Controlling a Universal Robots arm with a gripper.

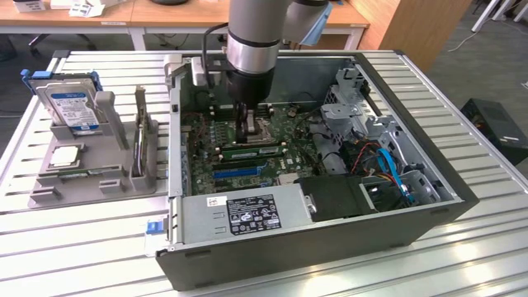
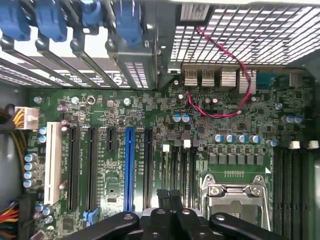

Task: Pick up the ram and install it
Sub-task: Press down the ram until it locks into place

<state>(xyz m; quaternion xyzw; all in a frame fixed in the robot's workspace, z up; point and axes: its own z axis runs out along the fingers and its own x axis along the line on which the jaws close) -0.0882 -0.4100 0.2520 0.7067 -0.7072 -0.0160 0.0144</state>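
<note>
Two green sticks of ram (image 1: 251, 150) are what I make out, one lying lengthwise in a slot on the motherboard (image 2: 150, 150) inside the open computer case (image 1: 330, 247), which sits on the slatted tabletop (image 1: 83, 247) toward its middle. My gripper (image 1: 246, 133) hangs straight down into the case with its tips just above or touching that stick; from the exterior view I cannot tell whether there is contact. In the wrist view the gripper (image 2: 169, 197) has its black jaws drawn fully together, and I see nothing pinched between them. To my eye the stick looks seated or close to it, though I cannot confirm the slot's latches are home. I judge the ram to be light, stiff and thin, and brittle if bent, with chips and contacts best left untouched; the sensible hold is across its two flat faces near the middle of the top edge, or pressing squarely on that edge. On the tabletop's side, at the exterior view's left, a grey holder (image 1: 91, 179) carries a hard drive (image 1: 70, 105) and the other stick.
</note>
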